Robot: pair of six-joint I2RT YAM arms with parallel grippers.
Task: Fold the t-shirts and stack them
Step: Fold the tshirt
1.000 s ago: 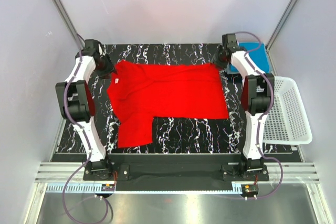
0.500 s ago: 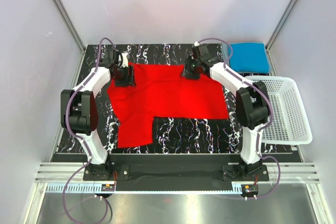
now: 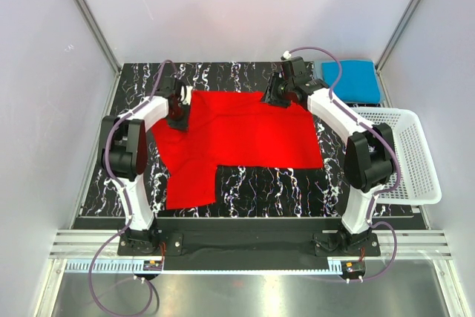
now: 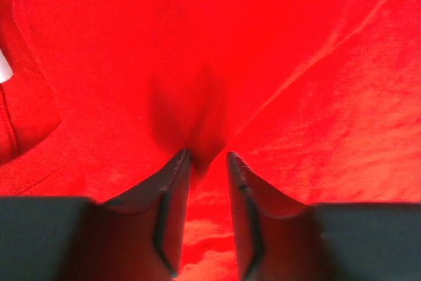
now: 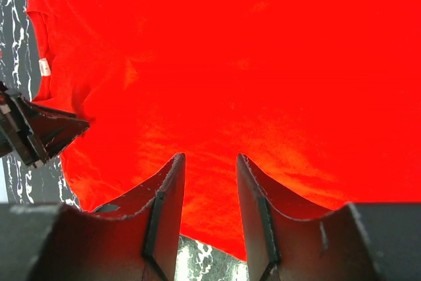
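Note:
A bright red t-shirt [image 3: 245, 131] lies spread on the black marbled table [image 3: 260, 183], one sleeve hanging toward the front left. My left gripper [image 3: 178, 115] is down on the shirt's left part near the collar. In the left wrist view its jaws [image 4: 207, 156] stand narrowly apart, tips pressed into the red cloth [image 4: 296, 64], with a small pucker between them. My right gripper [image 3: 273, 99] hovers over the shirt's far edge, open and empty [image 5: 210, 159] above the red cloth [image 5: 263, 64]. A folded bright blue t-shirt [image 3: 350, 81] rests at the back right corner.
A white mesh basket [image 3: 393, 113] stands off the table's right side. A white label [image 5: 44, 66] marks the shirt's collar. The left gripper's black body [image 5: 39, 129] shows at the left of the right wrist view.
Both arms have swung in from the back corners onto the shirt. The left jaws have narrowed onto the cloth, and the shirt's far left corner still lies spread out.

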